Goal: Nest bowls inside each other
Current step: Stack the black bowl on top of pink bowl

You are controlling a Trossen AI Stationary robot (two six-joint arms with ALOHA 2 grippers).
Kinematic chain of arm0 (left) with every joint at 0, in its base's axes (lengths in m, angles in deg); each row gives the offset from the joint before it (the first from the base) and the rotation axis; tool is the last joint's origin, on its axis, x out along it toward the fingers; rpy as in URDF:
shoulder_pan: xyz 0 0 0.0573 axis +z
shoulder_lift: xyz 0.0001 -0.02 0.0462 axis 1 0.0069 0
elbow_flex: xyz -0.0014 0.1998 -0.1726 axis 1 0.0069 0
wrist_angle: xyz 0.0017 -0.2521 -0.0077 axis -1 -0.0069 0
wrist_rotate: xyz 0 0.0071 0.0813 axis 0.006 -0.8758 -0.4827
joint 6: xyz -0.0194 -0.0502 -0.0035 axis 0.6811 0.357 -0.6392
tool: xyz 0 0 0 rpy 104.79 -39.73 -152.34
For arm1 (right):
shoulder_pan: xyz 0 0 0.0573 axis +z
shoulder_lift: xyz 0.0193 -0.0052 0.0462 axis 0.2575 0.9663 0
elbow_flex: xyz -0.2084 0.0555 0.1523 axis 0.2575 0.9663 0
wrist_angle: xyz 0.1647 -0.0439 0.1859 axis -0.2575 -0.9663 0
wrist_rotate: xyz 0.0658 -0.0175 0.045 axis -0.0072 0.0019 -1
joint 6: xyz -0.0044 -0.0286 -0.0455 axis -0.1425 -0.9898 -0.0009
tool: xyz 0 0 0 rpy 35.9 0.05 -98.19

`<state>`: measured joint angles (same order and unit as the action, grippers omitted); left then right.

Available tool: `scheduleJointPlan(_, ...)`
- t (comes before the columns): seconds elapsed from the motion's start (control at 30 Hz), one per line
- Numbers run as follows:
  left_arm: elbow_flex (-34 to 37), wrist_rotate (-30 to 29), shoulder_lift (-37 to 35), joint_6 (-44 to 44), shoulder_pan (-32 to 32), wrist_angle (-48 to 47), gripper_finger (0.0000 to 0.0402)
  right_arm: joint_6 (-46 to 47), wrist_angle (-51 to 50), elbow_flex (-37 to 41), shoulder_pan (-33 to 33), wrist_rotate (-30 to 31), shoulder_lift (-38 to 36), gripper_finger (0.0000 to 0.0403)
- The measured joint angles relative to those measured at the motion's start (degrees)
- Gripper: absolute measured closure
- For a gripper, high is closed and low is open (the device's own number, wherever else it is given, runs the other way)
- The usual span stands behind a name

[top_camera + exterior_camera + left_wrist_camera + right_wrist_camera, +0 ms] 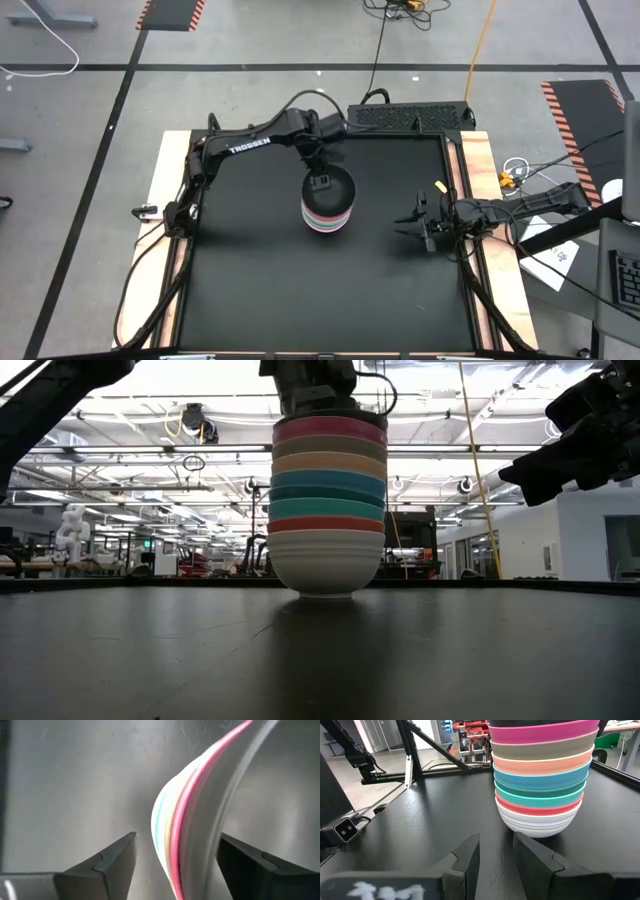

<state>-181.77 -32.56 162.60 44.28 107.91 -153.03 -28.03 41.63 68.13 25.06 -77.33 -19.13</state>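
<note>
Several bowls sit nested in one stack (328, 212) at the middle of the black mat, resting on the white bottom bowl (327, 565). Above it come red-pink, turquoise, dark green, blue, orange, tan and magenta, with a black bowl (338, 190) on top. My left gripper (318, 183) hangs open over the stack's far-left rim. In the left wrist view its fingers (177, 837) stand on either side of the stacked rims (175, 835), with gaps showing. My right gripper (408, 226) waits open to the right of the stack (542, 785), above the mat.
A black mat (260, 290) covers the table between wooden side edges (480, 160). A black ribbed box (410, 117) lies along the far edge. A small yellow piece (440, 187) sits near the right arm. Bare mat spreads toward the near edge and the left.
</note>
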Motion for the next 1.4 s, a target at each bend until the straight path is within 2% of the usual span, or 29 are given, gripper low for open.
scheduleJointPlan(0.43, -1.3, 4.0, 0.0, -0.8, 0.1, 0.1, 0.0236, 0.3, 0.0, 0.0, 0.0, 0.0, 0.0, 0.0291)
scheduleJointPlan(0.93, 0.2, 3.9, -0.1, 0.0, -1.1, -2.9, 0.0305, 1.1, -0.8, 0.0, 0.0, 0.0, 0.0, 0.0291)
scheduleJointPlan(1.2, 0.2, 4.2, -0.1, 0.5, -2.4, -5.0, 0.033, 1.1, -0.9, 0.0, 0.0, 0.0, 0.0, 0.0291)
scheduleJointPlan(1.4, 0.2, 1.8, -0.1, 0.5, -3.4, -4.5, 0.0314, 1.1, -0.9, 0.0, 0.0, 0.0, 0.0, 0.0291)
